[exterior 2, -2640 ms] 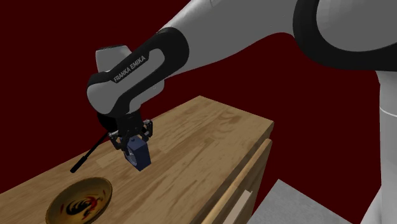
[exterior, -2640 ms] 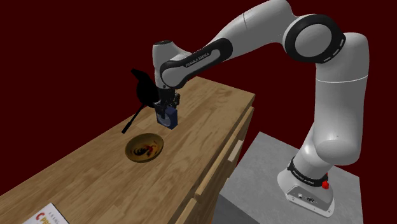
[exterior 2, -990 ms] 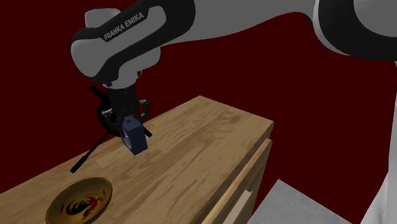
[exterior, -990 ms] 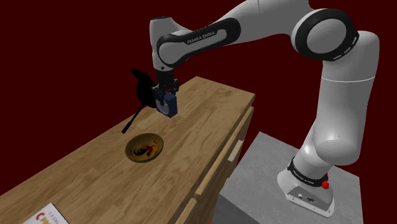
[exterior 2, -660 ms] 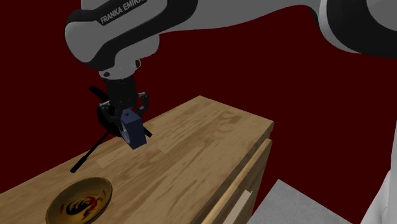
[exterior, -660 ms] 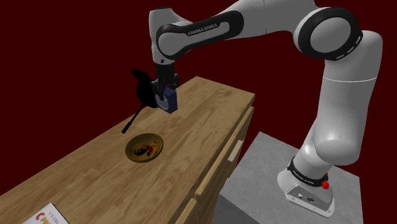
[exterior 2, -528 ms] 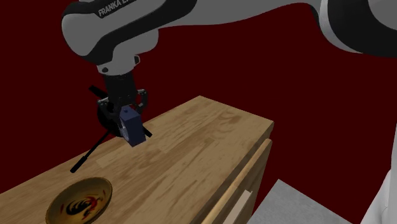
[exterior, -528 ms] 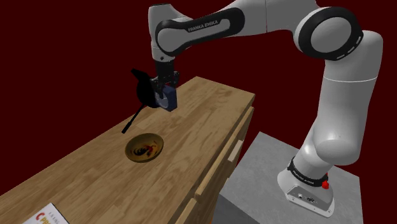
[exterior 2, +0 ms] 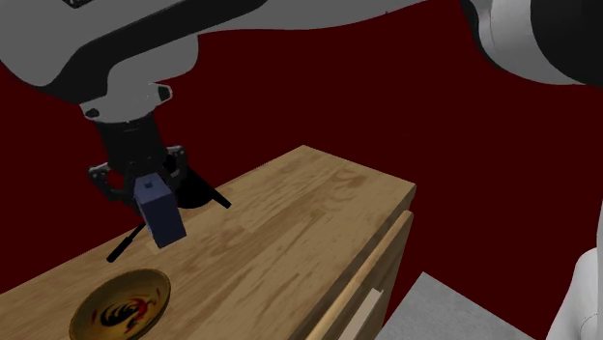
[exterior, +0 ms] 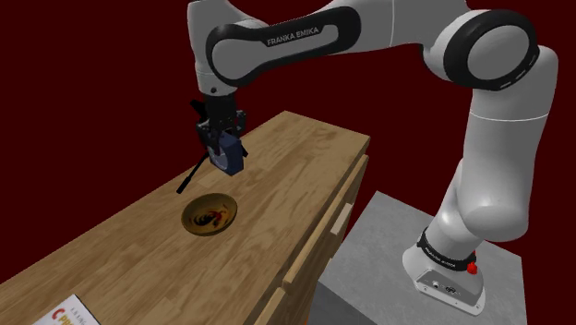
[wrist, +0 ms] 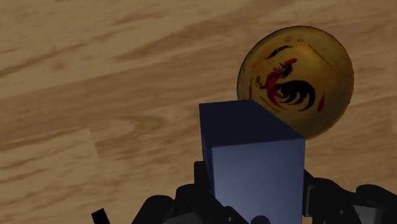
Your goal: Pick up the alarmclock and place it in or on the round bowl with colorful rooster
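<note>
The dark blue, box-shaped alarm clock (exterior: 230,154) hangs in the air above the light brown wooden tabletop (exterior: 295,175), touching nothing but the all-black two-finger gripper (exterior: 223,143). The jaws stand narrow, pressed against the clock's upper end from both sides, so the clock is held. In the second exterior view the clock (exterior 2: 160,212) hangs tilted, its lower end swung toward that view's right, with the gripper (exterior 2: 145,184) straight above it.

The round, yellow-brown bowl with a red and black rooster painted inside (exterior: 210,215) sits on the tabletop near the clock, toward the shoulder view's lower left, and holds nothing. In the wrist view the clock (wrist: 254,165) rises between the fingers, and its far corner covers a small part of the bowl's rim (wrist: 296,79).

A black long-handled utensil (exterior: 191,174) lies on the tabletop behind the clock, close to the far edge. Its thin handle (exterior 2: 126,243) slants down toward the second exterior view's left.

A white card with red lettering (exterior: 65,312) lies at the shoulder view's lower left corner, well apart from the bowl. The table's side facing the robot has drawer fronts with pale handles (exterior: 342,219). The white arm's base stands on a grey box stand (exterior: 369,268). A dark red wall (exterior: 92,92) fills the background.
</note>
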`<state>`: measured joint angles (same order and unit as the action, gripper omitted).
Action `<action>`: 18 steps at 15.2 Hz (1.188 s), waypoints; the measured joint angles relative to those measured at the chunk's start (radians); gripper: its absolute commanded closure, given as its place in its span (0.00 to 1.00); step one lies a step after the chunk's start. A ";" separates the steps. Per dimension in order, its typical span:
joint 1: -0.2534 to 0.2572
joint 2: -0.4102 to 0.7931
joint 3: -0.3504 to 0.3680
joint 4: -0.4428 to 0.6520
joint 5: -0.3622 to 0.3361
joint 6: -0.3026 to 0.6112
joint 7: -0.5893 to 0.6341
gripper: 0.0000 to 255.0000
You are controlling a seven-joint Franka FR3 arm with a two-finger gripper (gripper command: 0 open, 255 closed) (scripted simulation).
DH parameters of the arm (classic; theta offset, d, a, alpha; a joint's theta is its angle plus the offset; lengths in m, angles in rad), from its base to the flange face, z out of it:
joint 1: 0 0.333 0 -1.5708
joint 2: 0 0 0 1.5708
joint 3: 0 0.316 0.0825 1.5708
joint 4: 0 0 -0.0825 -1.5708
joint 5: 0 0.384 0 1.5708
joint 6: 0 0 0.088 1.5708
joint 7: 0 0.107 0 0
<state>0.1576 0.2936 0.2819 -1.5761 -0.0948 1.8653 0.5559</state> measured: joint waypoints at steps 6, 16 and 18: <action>0.088 0.029 0.039 0.049 -0.020 -0.027 0.126 1.00; 0.132 0.064 0.053 0.018 -0.039 0.034 0.194 1.00; 0.130 0.068 0.052 0.002 -0.041 0.055 0.194 1.00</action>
<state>0.2879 0.3620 0.3338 -1.5745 -0.1363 1.9202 0.7497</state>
